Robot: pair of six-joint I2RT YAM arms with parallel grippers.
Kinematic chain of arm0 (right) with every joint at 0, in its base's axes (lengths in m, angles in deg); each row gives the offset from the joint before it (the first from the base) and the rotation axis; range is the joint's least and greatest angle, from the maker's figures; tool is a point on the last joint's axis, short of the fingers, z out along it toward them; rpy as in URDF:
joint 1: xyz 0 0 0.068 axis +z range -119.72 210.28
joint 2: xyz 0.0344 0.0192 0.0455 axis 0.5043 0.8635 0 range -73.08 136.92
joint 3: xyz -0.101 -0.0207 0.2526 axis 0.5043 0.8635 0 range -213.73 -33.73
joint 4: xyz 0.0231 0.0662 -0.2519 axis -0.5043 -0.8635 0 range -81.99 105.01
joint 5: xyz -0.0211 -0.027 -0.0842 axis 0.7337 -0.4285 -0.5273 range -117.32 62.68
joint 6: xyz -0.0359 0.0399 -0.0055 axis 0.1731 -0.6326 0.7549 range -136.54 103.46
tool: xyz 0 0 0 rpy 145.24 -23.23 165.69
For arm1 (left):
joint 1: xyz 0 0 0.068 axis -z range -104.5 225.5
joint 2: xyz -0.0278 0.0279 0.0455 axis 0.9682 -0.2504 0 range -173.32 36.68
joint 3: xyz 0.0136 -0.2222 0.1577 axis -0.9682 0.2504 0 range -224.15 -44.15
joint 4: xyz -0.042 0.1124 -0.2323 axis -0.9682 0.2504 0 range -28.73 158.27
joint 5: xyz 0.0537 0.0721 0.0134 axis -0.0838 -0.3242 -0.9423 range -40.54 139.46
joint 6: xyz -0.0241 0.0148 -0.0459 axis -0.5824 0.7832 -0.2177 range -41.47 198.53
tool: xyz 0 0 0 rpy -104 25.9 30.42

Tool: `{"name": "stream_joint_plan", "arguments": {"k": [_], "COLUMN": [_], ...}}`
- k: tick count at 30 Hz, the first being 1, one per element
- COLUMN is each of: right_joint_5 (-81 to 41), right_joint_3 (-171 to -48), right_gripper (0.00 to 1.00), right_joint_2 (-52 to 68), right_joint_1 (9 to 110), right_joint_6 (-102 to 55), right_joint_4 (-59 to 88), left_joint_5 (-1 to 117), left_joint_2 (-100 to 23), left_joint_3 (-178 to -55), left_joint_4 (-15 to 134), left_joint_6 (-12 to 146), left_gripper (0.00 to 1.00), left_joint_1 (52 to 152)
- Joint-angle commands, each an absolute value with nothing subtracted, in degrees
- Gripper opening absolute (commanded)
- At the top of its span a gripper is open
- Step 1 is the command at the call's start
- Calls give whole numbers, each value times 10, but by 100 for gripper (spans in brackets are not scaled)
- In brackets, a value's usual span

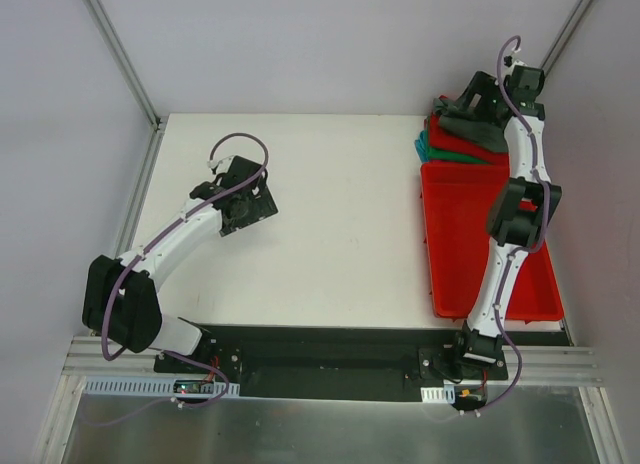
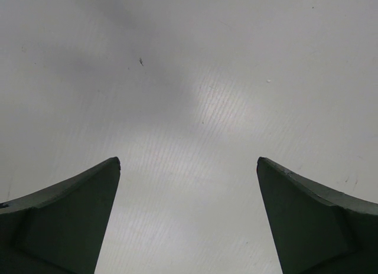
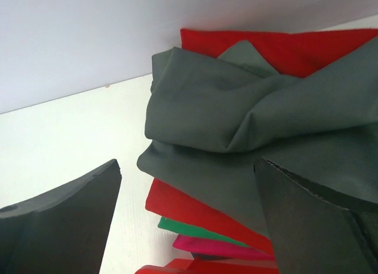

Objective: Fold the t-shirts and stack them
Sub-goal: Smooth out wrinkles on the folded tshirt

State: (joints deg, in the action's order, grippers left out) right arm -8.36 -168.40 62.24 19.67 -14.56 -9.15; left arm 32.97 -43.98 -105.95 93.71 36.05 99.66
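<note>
Charcoal t-shirt crumpled atop red t-shirt, right gripper jaws spread, left gripper likewise spread

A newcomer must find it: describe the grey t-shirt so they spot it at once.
Find the red tray on the table's right side. Beyond its far end sits a shirt pile, the grey t-shirt on top. It alone is dark and crumpled, not flat.

Matt cloth t-shirts — glossy plastic tray

Teal t-shirt mostly buried — 1 edge showing.
</note>
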Motion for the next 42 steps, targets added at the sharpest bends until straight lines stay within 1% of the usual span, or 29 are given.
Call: {"name": "stream_joint_plan", "arguments": {"k": [1,4,12,15,20,24,28,30,32,34,37,40,42], "right_joint_5": [-75,-76,-96,-81,-119,-172,-299,-341,-368,-378,-360,-280,-195], "right_joint_3": [-1681,-1681,-1730,-1707,-1707,-1709,-1786,-1805,-1850,-1831,-1767,-1765,-1753], "right_gripper": [96,96,96,96,96,96,96,96,96,96,96,96,96], "right_joint_2": [618,631,689,685,701,727,803,836,856,832,778,745,710], "right_joint_1": [204,205,205,208,217,222,229,232,235,234,233,233,233], "right_joint_6": [-178,-176,-201,-202,-206,-251,-302,-333,-313,-288,-259,-231,-195], "right_joint_4": [-53,-49,-23,-6,35,166,309,393,406,419,425,354,287], "left_joint_5": [335,344,343,343,345,346,348,348,348,347,347,355,360], "left_joint_2": [-451,-465,-487,-490,-505,-524,-546,-549,-547,-543,-538,-540,-542], "left_joint_3": [-1082,-1087,-1102,-1105,-1113,-1127,-1143,-1146,-1144,-1135,-1124,-1121,-1119], "left_joint_4": [949,949,949,950,949,949,950,953,954,955,955,954,954], "left_joint_6": [374,375,376,376,378,383,392,393,393,392,387,383,383], "left_gripper": [99,99,99,99,99,99,99,99,99,99,99,99,99], "left_joint_1": [986,984,984,982,978,975,969,966,966,965,965,965,965]}}
